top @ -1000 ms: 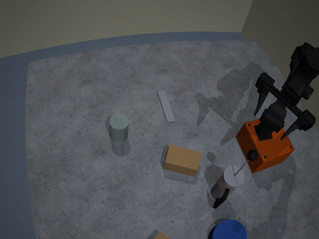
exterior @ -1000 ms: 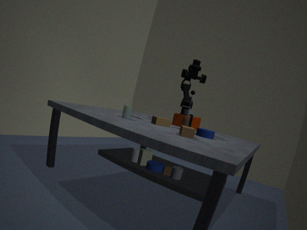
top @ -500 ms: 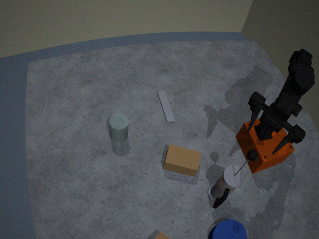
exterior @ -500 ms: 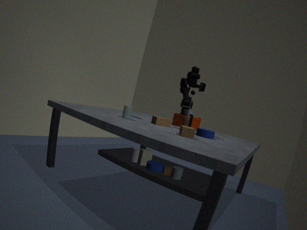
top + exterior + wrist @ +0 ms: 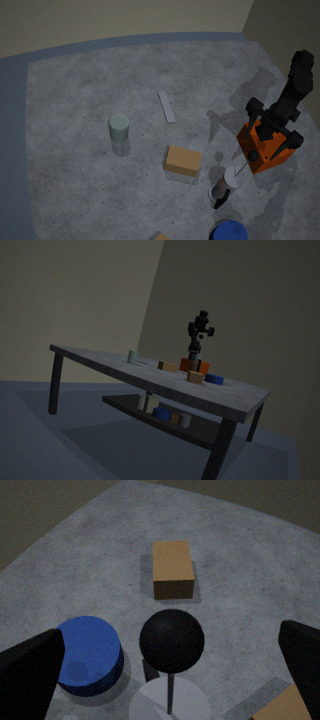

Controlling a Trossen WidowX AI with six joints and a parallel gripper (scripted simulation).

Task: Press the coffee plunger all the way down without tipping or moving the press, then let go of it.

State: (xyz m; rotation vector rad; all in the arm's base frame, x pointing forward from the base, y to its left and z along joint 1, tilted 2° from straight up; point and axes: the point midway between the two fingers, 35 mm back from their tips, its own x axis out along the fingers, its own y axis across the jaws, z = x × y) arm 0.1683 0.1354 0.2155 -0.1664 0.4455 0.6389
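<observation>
We see our gripper (image 5: 259, 145) up in the air, above the coffee press (image 5: 224, 185). Its two fingers are spread as wide as they go. Nothing is between them and they touch nothing.

In the wrist view, one dark finger (image 5: 27, 690) is at the left edge and the other is at the right edge. The round black knob (image 5: 171, 640) of the plunger sits in the middle, below the gap between them. A thin rod (image 5: 170, 694) goes from the knob down to the pale round lid (image 5: 170, 714).

The knob is high above the lid, so the plunger is not pushed down yet.

The coffee press stands upright on the grey table (image 5: 77, 167), near the right side. Its black handle (image 5: 221, 199) sticks out toward the near edge.

An orange box (image 5: 268, 151) sits just behind the press, under the gripper. A tan box (image 5: 183, 160) lies to the left of the press, close by but not touching. A blue round block (image 5: 228, 229) is near the press at the bottom of the top view. A pale green cup shape (image 5: 119, 127) and a flat grey strip (image 5: 166, 106) lie well apart from the press, farther left.

In the outside view we see a low shelf (image 5: 124, 402) under the table with a few small blocks on it.
</observation>
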